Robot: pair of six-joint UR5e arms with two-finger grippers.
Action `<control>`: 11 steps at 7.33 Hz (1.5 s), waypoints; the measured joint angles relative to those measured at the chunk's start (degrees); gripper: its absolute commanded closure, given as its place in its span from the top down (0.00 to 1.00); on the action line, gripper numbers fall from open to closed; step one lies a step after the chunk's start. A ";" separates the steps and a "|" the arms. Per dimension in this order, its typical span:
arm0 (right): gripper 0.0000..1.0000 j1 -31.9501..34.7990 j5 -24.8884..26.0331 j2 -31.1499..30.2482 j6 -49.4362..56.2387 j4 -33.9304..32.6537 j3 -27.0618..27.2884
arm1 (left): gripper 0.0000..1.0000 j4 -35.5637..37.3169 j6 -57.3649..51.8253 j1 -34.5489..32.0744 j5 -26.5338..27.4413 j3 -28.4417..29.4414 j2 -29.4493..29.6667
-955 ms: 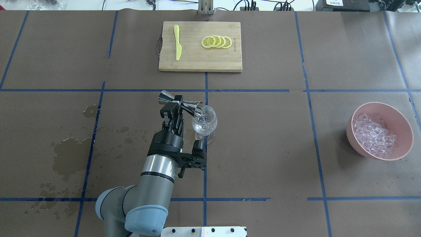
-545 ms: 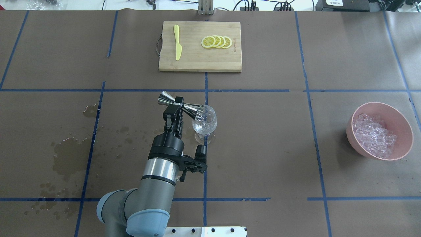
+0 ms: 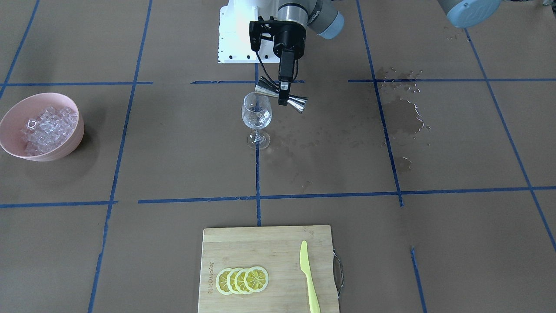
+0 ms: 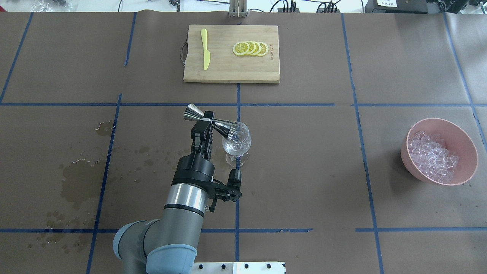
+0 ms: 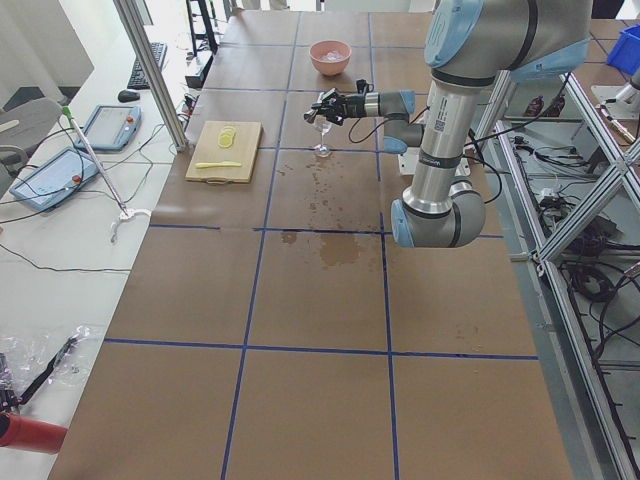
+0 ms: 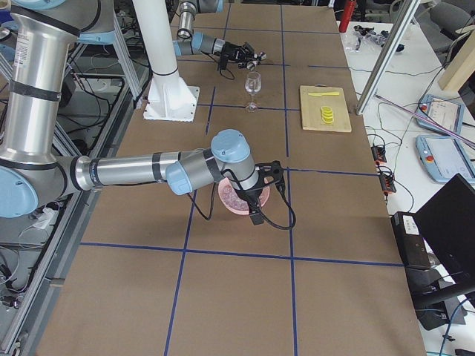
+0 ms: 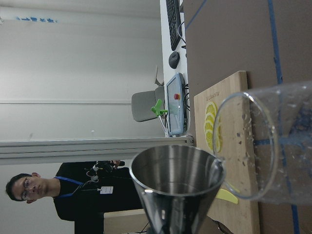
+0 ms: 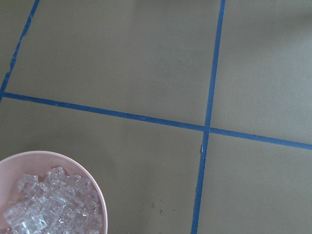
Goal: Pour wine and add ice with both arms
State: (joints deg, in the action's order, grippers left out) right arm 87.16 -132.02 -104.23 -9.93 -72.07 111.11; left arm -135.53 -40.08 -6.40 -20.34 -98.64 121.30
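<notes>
The left gripper [image 4: 207, 122], pinching a steel jigger [image 4: 224, 127], tipped wine [image 4: 234, 146] into the wine glass [image 4: 237, 142]. At its three o'clock, ice [image 4: 433, 158] lay in the pink bowl [image 4: 411, 167], apparently unadded. The right gripper [image 6: 257, 210] was too unclear to tell its state.

The black left gripper [image 4: 207, 118] has a mirror-silver jigger [image 4: 192, 113]; the glass [image 4: 239, 144] beside it is clear. Far to its right are a pink bowl [image 4: 468, 146] and colourless ice [image 4: 432, 156], on a brown table [image 4: 304, 152] with a blue grid.

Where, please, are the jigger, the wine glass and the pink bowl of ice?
jigger [image 4: 225, 127], overhead exterior view, on its cone tipped over the glass.
wine glass [image 3: 257, 116], exterior front-facing view, on its bowl.
pink bowl [image 4: 462, 139], overhead exterior view, on its bare inner wall.
</notes>
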 measured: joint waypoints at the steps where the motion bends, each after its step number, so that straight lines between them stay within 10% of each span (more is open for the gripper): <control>1: 1.00 0.02 0.00 0.00 0.00 0.00 -0.01 | 0.00 -2.03 -0.29 0.07 -0.19 -0.40 0.12; 6: 1.00 0.03 -0.07 0.01 0.02 0.00 -0.59 | 0.00 -15.96 -0.87 -1.54 -7.18 -5.41 -3.20; 11: 1.00 0.03 -0.08 0.08 0.15 0.00 -0.55 | 0.00 -33.92 0.61 -8.45 -20.44 -5.78 -18.60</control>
State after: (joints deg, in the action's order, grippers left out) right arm 87.19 -132.10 -104.15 -9.79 -72.07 110.56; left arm -169.46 -39.47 -14.85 -40.79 -104.41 102.70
